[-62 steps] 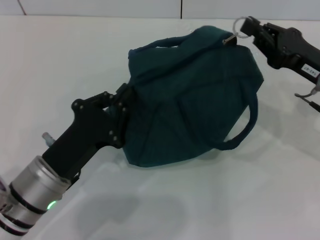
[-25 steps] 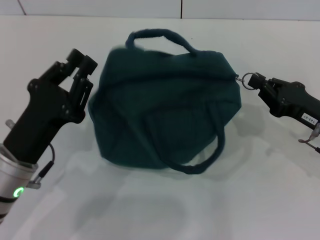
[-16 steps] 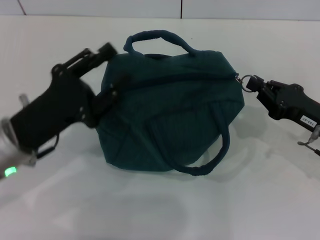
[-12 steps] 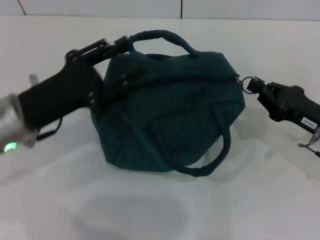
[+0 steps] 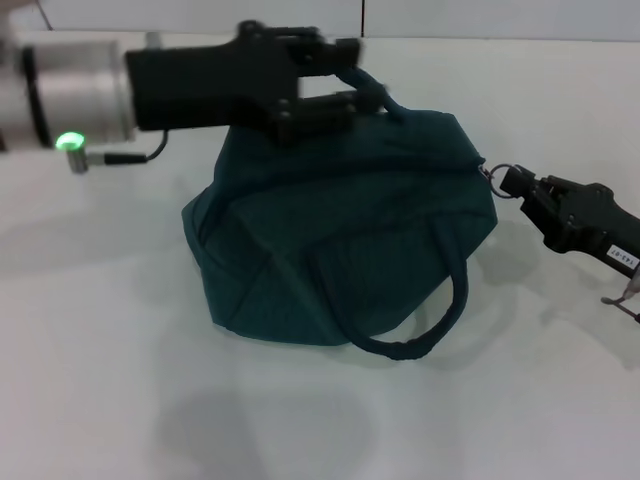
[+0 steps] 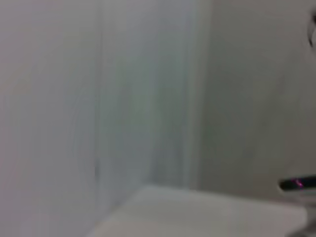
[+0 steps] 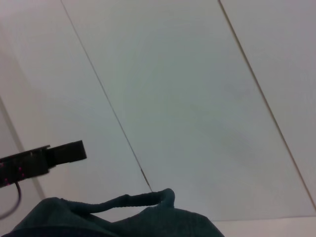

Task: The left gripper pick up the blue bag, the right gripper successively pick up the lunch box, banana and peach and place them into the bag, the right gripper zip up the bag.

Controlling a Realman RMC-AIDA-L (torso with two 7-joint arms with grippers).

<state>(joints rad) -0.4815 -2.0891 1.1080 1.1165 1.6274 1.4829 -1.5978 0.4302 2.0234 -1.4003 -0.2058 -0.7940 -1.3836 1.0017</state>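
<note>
The blue bag [image 5: 340, 240] sits zipped on the white table, slumped, with its near handle [image 5: 445, 310] hanging towards me. My left gripper [image 5: 352, 76] reaches in from the left over the bag's top, open, with its fingers on either side of the far handle [image 5: 388, 103]. My right gripper [image 5: 512, 184] is at the bag's right end, shut on the zipper's ring pull [image 5: 497, 174]. The right wrist view shows the bag's top and a handle [image 7: 123, 201]. The lunch box, banana and peach are out of view.
The white table [image 5: 120, 380] stretches around the bag on all sides. A pale wall with seams rises behind it [image 5: 450, 15]. The left wrist view shows only blurred wall and a table edge [image 6: 207, 207].
My left gripper let go of the bag's left side, swung up and across, and now straddles the far handle. The bag dropped onto the table. My right gripper kept the ring pull.
</note>
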